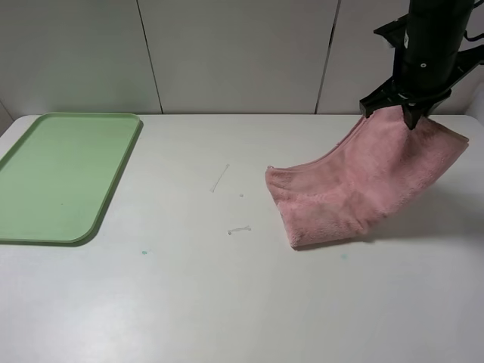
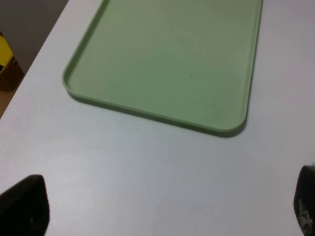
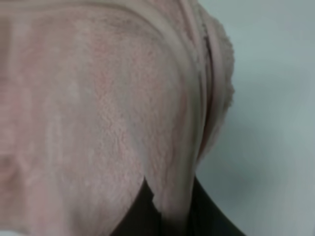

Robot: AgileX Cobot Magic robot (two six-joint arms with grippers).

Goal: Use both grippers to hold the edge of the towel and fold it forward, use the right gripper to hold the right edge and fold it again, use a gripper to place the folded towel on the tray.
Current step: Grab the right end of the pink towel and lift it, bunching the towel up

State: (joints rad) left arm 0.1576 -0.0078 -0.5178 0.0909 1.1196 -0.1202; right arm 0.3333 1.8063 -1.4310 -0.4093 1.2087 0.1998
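The pink towel (image 1: 355,189) hangs from its right edge at the back right, its lower left part still resting on the table. My right gripper (image 1: 408,112) is shut on that lifted edge, well above the tabletop. In the right wrist view the towel (image 3: 108,113) fills most of the picture, its hem pinched between the black fingers (image 3: 142,211). The light-green tray (image 1: 64,174) lies flat at the far left with nothing on it. My left gripper (image 2: 162,206) is open, its fingertips (image 2: 24,206) wide apart over bare table just short of the tray (image 2: 167,59); it does not show in the exterior high view.
A white table (image 1: 189,302) carries everything, with a panelled white wall behind. Small scuff marks (image 1: 239,229) lie between tray and towel. The table's left edge drops off beside the tray, with a yellow object (image 2: 6,54) on the floor there.
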